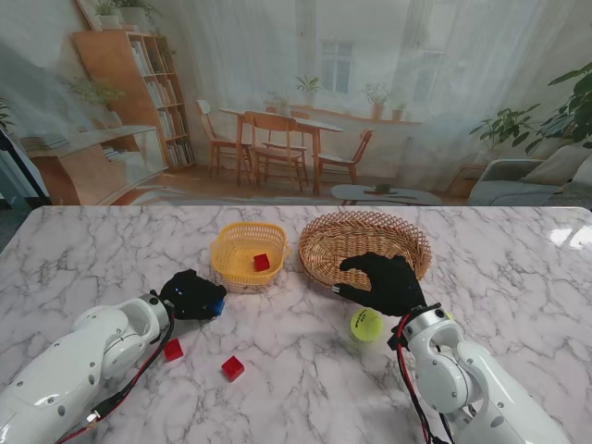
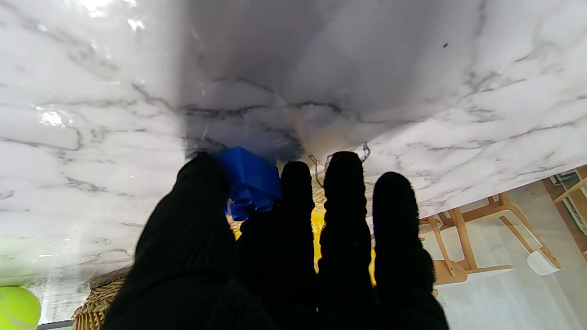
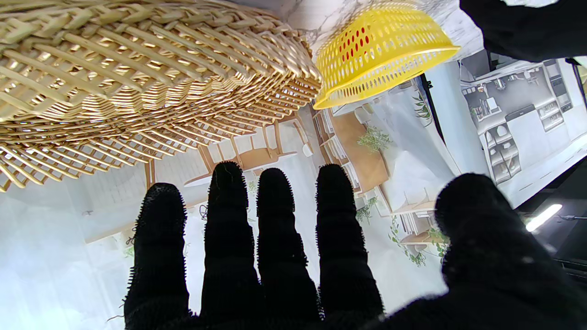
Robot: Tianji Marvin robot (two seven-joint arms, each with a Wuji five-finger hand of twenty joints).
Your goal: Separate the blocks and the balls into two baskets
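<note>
With the left hand [image 1: 192, 295] part open at the blue block [image 2: 250, 182], grip it, lift straight and release over the yellow basket [image 1: 242, 270] (right hand [image 1: 387, 283] spread, idle).

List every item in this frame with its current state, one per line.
left hand: part open at blue block
right hand: open, empty
yellow basket: holds one red block
wicker basket: looks empty
tennis ball: on table
two red blocks: on table, unsorted

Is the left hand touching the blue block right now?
Touching. The left wrist view shows the blue block against the left hand's fingertips, the hand part open.
</note>
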